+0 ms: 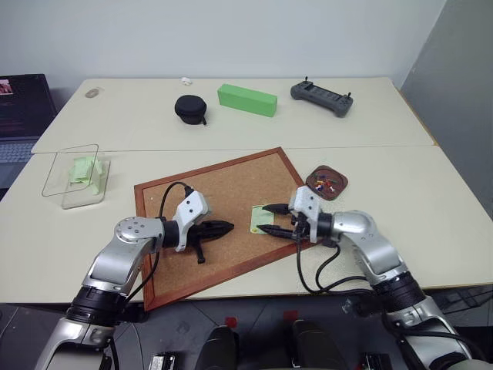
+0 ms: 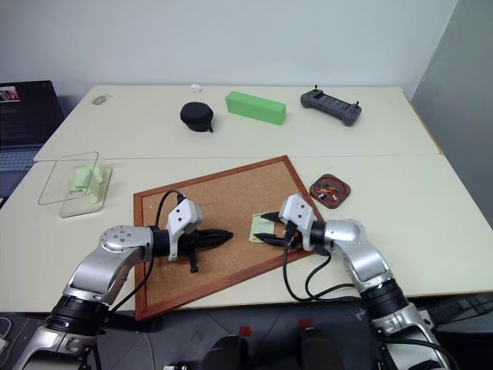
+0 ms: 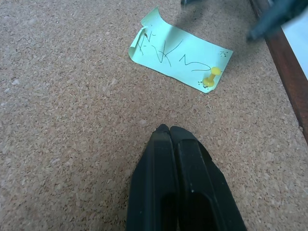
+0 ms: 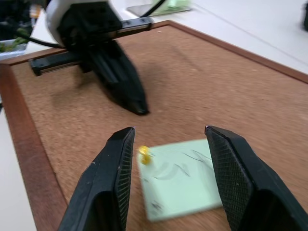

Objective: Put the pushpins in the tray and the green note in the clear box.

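Pale green note (image 3: 180, 57) scrawled with dark ink, yellow pushpin (image 3: 211, 76), speckled tan cork board (image 1: 223, 193) – red-brown frame, dark reddish tray (image 1: 326, 182) of mixed-colour pins, cream bench (image 1: 431, 200)

Bare cork board (image 1: 223, 193) around green note (image 1: 263, 219)

Green note (image 3: 179, 56) pinned to cork by 1 yellow pushpin (image 3: 211, 77).

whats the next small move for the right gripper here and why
Probably ease the open right gripper onto the yellow pushpin and close on its head. That pin still fixes the green note to the cork board, so the note likely cannot go to the clear box until it is out.
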{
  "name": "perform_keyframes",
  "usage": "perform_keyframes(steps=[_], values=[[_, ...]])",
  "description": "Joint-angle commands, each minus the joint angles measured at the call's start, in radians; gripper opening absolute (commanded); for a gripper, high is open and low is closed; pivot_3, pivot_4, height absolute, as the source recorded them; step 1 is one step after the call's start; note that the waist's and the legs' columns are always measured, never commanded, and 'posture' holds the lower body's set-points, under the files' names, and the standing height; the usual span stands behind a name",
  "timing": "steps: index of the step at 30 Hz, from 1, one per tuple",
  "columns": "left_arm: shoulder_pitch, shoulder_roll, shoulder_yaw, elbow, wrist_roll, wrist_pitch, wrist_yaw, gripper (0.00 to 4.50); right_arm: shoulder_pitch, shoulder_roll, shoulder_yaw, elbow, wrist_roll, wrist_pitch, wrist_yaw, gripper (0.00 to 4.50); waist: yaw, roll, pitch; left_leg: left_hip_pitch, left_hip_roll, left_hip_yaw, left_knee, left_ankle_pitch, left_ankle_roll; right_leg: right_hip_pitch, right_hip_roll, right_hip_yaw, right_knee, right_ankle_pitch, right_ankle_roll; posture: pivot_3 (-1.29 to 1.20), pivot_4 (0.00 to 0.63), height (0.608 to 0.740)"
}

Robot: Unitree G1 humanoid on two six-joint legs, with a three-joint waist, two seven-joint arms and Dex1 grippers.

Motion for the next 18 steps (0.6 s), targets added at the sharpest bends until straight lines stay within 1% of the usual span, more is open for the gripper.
perform_keyframes(steps=[1, 8, 17, 18], values=[[0.02, 0.012, -0.008, -0.023, 0.01, 0.015, 0.0, 0.0, -0.029, 0.021, 0.018, 0.035, -0.026, -0.054, 0.008, 2.42, 0.0, 0.0, 0.0, 0.0, 0.0, 0.0, 0.0, 0.0, 0.0, 0.0, 0.0, 0.0, 0.0, 0.0, 0.0, 0.0, 0.15, 0.74], [0.024, 0.01, -0.006, -0.031, 0.008, 0.023, 0.005, 0.0, -0.06, 0.051, 0.028, 0.135, -0.061, -0.103, 0.006, 2.42, 0.0, 0.0, 0.0, 0.0, 0.0, 0.0, 0.0, 0.0, 0.0, 0.0, 0.0, 0.0, 0.0, 0.0, 0.0, 0.0, 0.15, 0.74], [0.03, 0.013, -0.002, -0.036, 0.006, 0.026, 0.01, 0.0, -0.065, 0.058, 0.027, 0.185, -0.078, -0.138, 0.018, 2.42, 0.0, 0.0, 0.0, 0.0, 0.0, 0.0, 0.0, 0.0, 0.0, 0.0, 0.0, 0.0, 0.0, 0.0, 0.0, 0.0, 0.15, 0.74], [0.03, 0.013, -0.002, -0.036, 0.006, 0.025, 0.01, 0.0, -0.065, 0.058, 0.027, 0.186, -0.078, -0.14, 0.019, 2.26, -0.001, 0.0, 0.0, 0.0, 0.0, 0.0, 0.0, 0.0, 0.0, 0.0, 0.0, 0.0, 0.0, 0.0, 0.0, 0.0, 0.15, 0.74]])
